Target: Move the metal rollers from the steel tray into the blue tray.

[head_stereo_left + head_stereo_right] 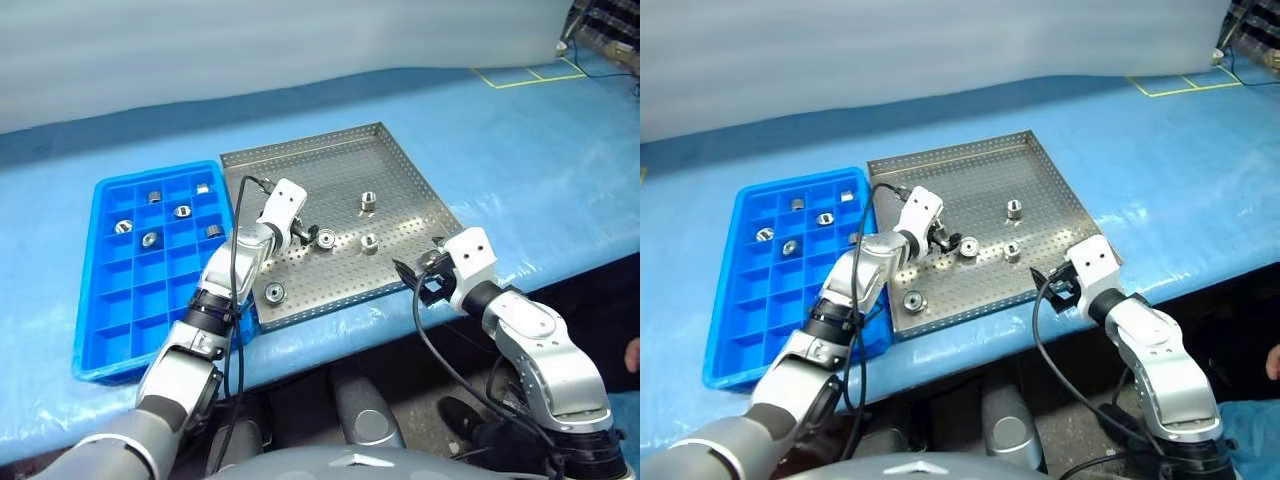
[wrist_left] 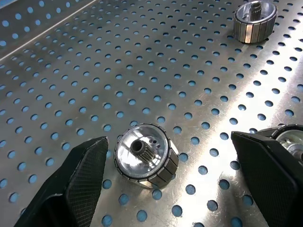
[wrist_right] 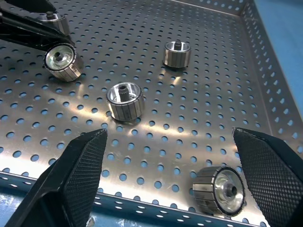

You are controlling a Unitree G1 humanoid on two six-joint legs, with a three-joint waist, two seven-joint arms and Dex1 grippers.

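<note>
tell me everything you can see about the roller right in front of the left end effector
The roller is a short shiny silver metal cylinder with a segmented outer band, a polished recessed face and a dark toothed hub at its centre. It lies tipped on its side on the steel tray's perforated floor, face angled up. It sits between the open fingers of the left end effector, nearer one finger, not gripped.

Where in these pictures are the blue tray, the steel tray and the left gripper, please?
blue tray (image 1: 90, 290): left eye view, on its left rim.
steel tray (image 1: 320, 170): left eye view, on bare perforated floor near the far side.
left gripper (image 2: 170, 165): left wrist view, midway between its open fingertips.
</note>
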